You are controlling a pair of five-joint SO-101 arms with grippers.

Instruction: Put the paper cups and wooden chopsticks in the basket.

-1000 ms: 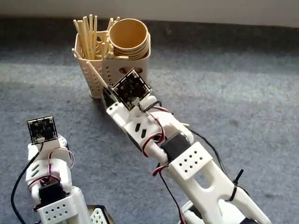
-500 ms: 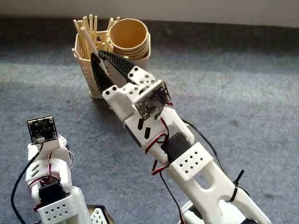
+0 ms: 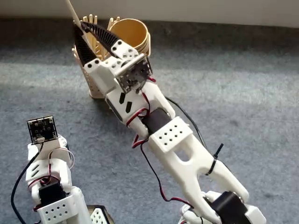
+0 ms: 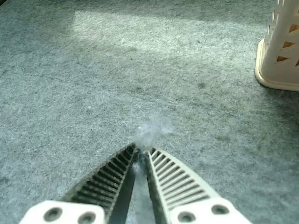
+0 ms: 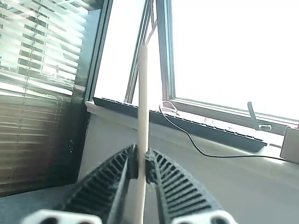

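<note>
A cream perforated basket (image 3: 95, 89) stands at the far left of the grey carpet, with stacked paper cups (image 3: 132, 31) and several wooden chopsticks (image 3: 91, 21) upright in it. My right gripper (image 3: 81, 27) is raised over the basket's front left corner, pointing up, shut on one wooden chopstick (image 3: 72, 11) that sticks out past the fingertips. In the right wrist view that chopstick (image 5: 143, 93) stands pinched between the black fingers of the right gripper (image 5: 141, 155). My left gripper (image 4: 140, 152) rests low over bare carpet, shut with nothing in it; the basket's corner (image 4: 280, 51) lies off to its side.
My left arm (image 3: 44, 158) sits folded at the near left corner. The right arm (image 3: 177, 144) crosses the middle of the carpet diagonally toward the basket. Grey carpet spreads open to the right of the basket. A window and a wall (image 5: 224, 70) stand behind the raised gripper.
The right arm has swung up from beside the basket's base to above its rim, carrying the chopstick upward. The left arm has stayed still.
</note>
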